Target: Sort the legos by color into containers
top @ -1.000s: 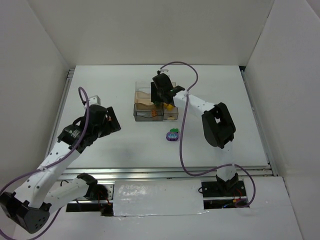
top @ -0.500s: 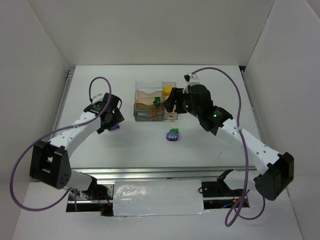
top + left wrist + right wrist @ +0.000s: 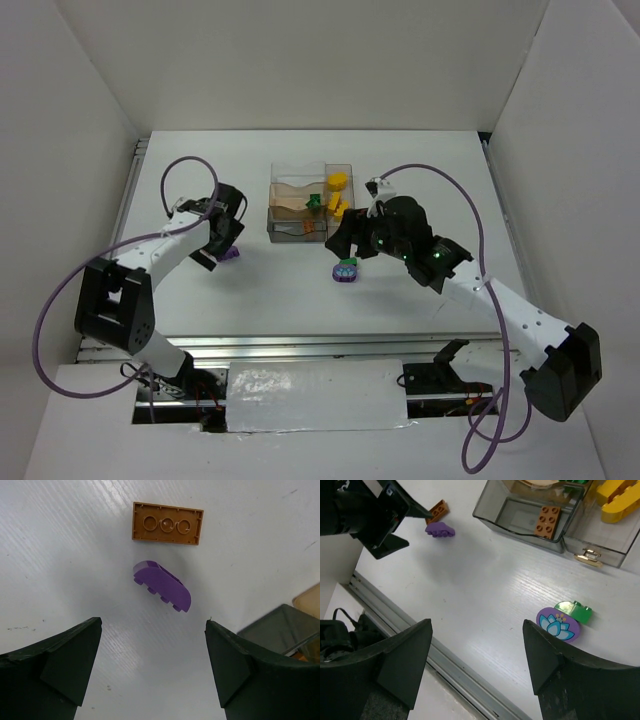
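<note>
The containers [image 3: 300,212] are joined clear bins at the table's middle back. They hold yellow legos [image 3: 339,183], a green one [image 3: 313,201] and an orange-brown one [image 3: 546,521]. My left gripper [image 3: 152,625] is open and empty, just above the table. A curved purple lego [image 3: 162,585] and an orange-brown lego [image 3: 167,523] lie ahead of its jaws. My right gripper [image 3: 476,625] is open and empty. The rounded purple piece with a green top [image 3: 560,623] lies beside its right finger. It also shows in the top view [image 3: 346,270].
White walls close in the table on the left, back and right. A metal rail [image 3: 445,665] runs along the near edge below my right gripper. The left gripper [image 3: 375,515] shows in the right wrist view, next to the purple lego [image 3: 440,529].
My right gripper has pulled back from the bins toward the rounded purple piece. My left gripper has shifted slightly over the purple lego.
</note>
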Robot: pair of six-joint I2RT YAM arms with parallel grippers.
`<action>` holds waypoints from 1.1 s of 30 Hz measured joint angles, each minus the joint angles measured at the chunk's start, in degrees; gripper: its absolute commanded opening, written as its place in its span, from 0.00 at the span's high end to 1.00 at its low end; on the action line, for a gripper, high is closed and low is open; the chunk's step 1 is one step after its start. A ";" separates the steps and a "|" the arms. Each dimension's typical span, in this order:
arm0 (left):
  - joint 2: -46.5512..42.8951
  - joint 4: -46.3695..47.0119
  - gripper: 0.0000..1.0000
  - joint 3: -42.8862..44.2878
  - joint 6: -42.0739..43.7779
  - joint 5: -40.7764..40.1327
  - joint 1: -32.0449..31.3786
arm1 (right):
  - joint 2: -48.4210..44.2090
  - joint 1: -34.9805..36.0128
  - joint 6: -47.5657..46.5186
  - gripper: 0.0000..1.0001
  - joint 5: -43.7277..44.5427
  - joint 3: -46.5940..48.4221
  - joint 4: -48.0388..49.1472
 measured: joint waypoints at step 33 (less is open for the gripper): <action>9.64 7.52 1.00 -4.76 -8.17 -1.33 -2.34 | -6.34 0.85 -0.22 0.20 -4.22 -5.11 -0.04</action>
